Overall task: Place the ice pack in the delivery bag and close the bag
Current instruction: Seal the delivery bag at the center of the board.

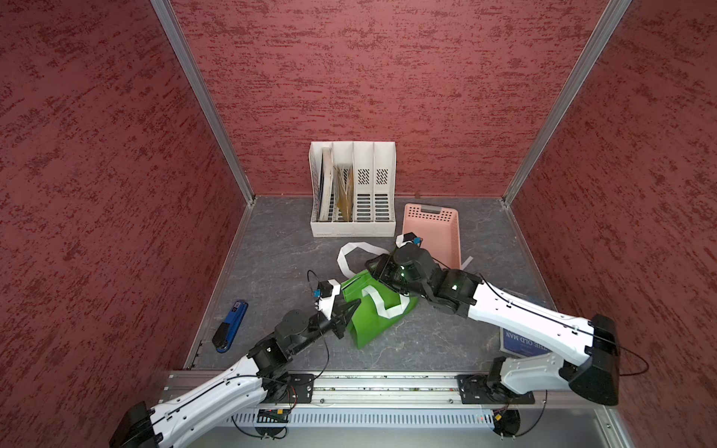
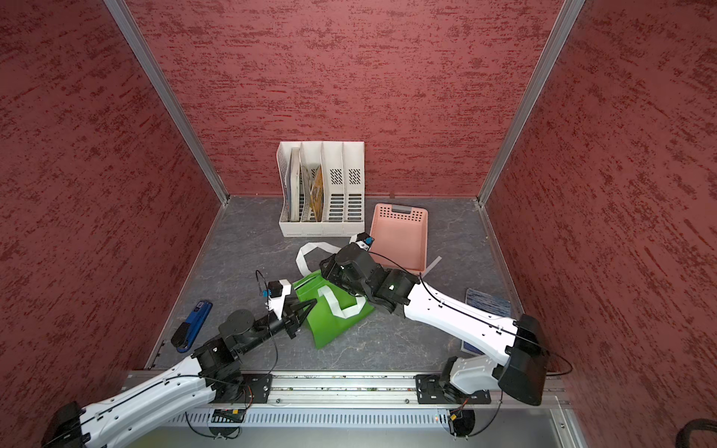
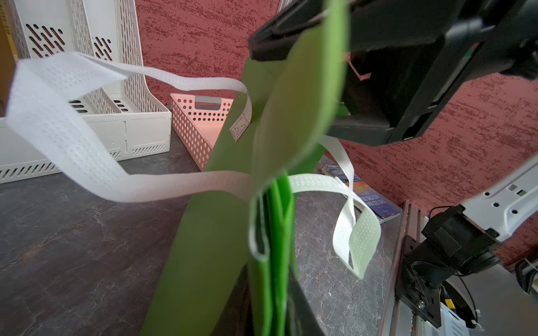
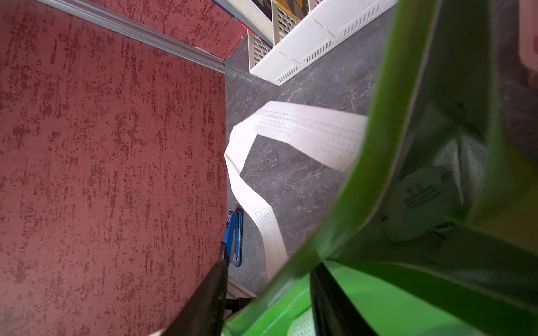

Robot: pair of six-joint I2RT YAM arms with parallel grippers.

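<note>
left claw (image 1: pixel 355 307): its fingers flank a folded edge of the bright green fabric delivery bag (image 1: pixel 372 322). The left wrist view cuts them off, so it cannot be told whether they pinch the fold or sit loose on it.
right claw (image 4: pixel 270 263): the jaws stand apart, astride the bag's rim. A gap shows beside one finger, so nothing is clamped.
ice pack (image 4: pixel 422 197): seemingly the pale pouch with small print just beyond the right claw, down inside the bag's dim silver lining.
why so held: as a judgement, the claws take opposite edges so that the limp bag, slumped between them, has its mouth spread.
white strap handles (image 1: pixel 349 254): one loops loose on the grey tabletop (image 1: pixel 279 252) beyond both claws. Another drapes over the bag between them.
pink perforated plastic basket (image 1: pixel 434 232): beyond the right claw, near it.
hidden: in both top views the right wrist covers the bag's mouth. The pouch is blurred and its print unreadable. The dark blue book (image 1: pixel 520 343), to the right of the right claw, lies partly under that arm.
</note>
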